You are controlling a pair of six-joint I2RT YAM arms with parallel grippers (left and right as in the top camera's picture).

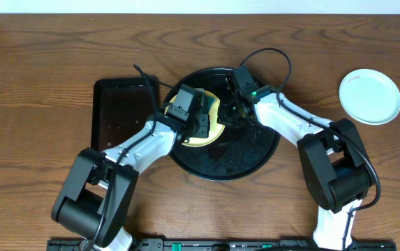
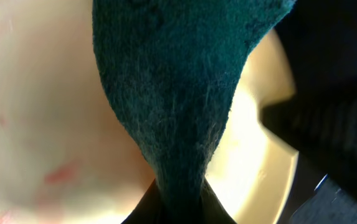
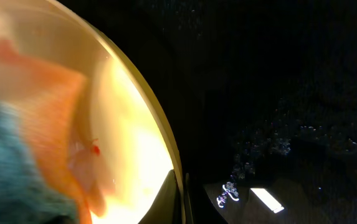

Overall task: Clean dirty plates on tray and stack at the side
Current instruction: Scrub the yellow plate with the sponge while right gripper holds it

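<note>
The pale yellow plate (image 1: 206, 137) lies on the round black tray (image 1: 245, 159), in the tray's 10 o'clock part. The left wrist view shows faint red smears (image 2: 60, 174) on its surface towards 8 o'clock. The left gripper (image 1: 198, 120) hangs over the plate, its jaws pinched tight on a dark green cloth (image 2: 178, 93), which fans out from the fingertips across the plate. The right gripper (image 1: 231, 111) sits at the plate's 3 o'clock edge. In its wrist view the fingers meet with no gap, right where the plate's rim (image 3: 166, 149) runs down to them, gripping it. A small red speck (image 3: 95, 149) shows inside the plate there.

A rectangular black tray (image 1: 119, 115) lies just beside the round one at 9 o'clock. A light blue plate (image 1: 369, 96) rests on the wooden table (image 1: 46, 56) at about 3 o'clock, well apart from the tray.
</note>
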